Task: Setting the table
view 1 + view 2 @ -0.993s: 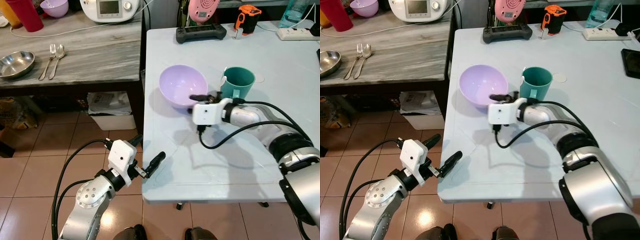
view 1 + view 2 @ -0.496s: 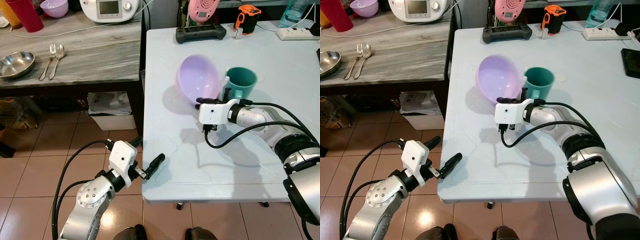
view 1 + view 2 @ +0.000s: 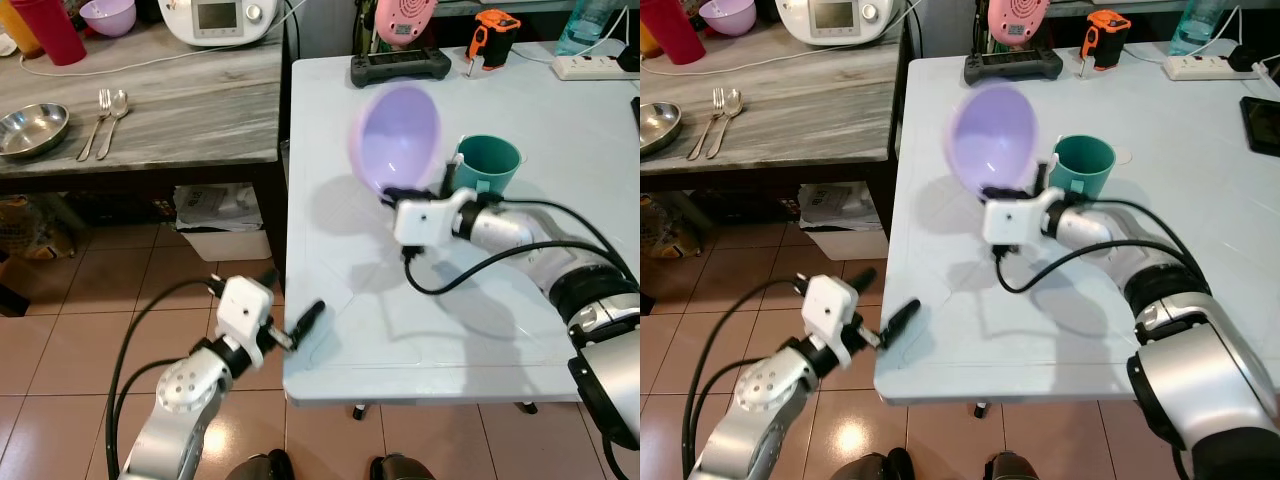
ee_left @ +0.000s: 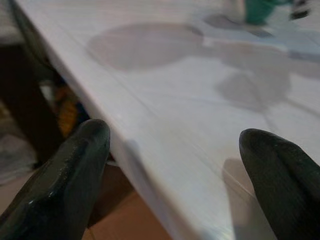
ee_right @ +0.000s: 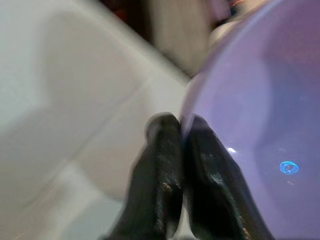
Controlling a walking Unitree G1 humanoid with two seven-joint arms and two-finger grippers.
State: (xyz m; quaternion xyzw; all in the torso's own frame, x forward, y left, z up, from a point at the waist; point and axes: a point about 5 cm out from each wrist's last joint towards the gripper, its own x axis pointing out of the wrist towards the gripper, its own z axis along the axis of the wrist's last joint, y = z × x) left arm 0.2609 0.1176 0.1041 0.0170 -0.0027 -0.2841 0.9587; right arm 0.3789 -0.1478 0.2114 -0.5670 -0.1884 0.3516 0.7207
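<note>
So my right gripper has the round lilac plastic bowl pinched by its rim, lifted off the pale blue table and tipped on edge, nothing inside. A teal mug stands just beside it, contents hidden from here. Left gripper hangs spread wide at the table's near edge.

Head eyes look down — sharing white table, wrists close-up
</note>
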